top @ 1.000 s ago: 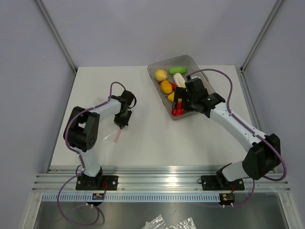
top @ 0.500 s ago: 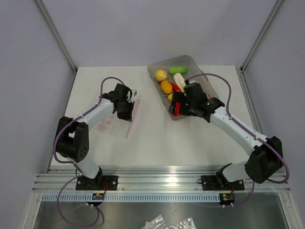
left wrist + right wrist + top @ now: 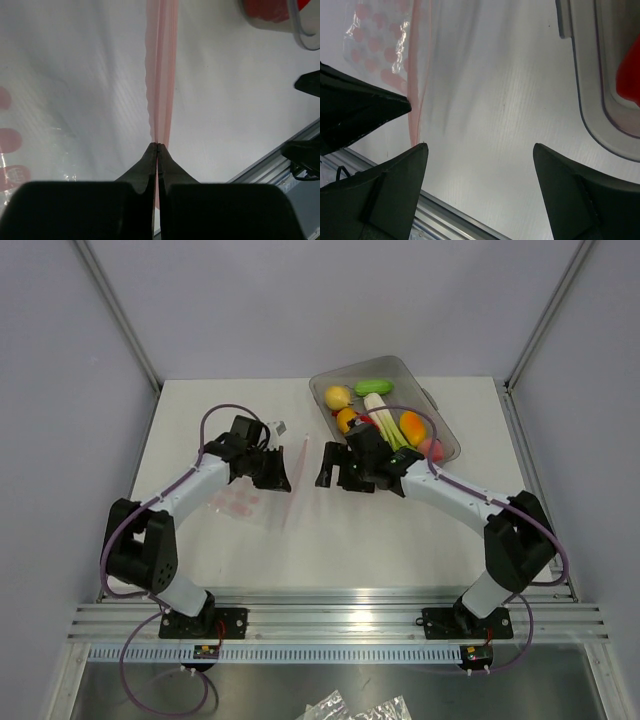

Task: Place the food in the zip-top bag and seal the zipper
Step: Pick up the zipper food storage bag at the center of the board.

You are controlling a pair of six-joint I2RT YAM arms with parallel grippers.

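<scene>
The zip-top bag (image 3: 245,502) is clear and left of centre, its zipper edge held up off the table, its pink print (image 3: 375,45) showing. Its zipper (image 3: 161,75) is a pink strip running both ways from my left gripper (image 3: 158,145), which is shut at about the strip's middle. In the top view the left gripper (image 3: 272,472) sits at the bag's right edge, by the zipper (image 3: 292,490). My right gripper (image 3: 479,146) hangs open and empty over bare table just right of the zipper (image 3: 415,90), also seen as the right gripper (image 3: 328,472). The food stays in the tray: yellow (image 3: 338,397), green (image 3: 374,387), orange (image 3: 412,426).
The grey translucent tray (image 3: 355,367) stands at the back right, its rounded corner (image 3: 590,100) close to my right gripper. A red piece (image 3: 627,75) lies inside it. The aluminium rail (image 3: 340,620) runs along the table's near edge.
My left gripper has swung right and away from the base, dragging the bag's zipper edge with it. My right gripper has left the tray empty and moved left toward the bag.
</scene>
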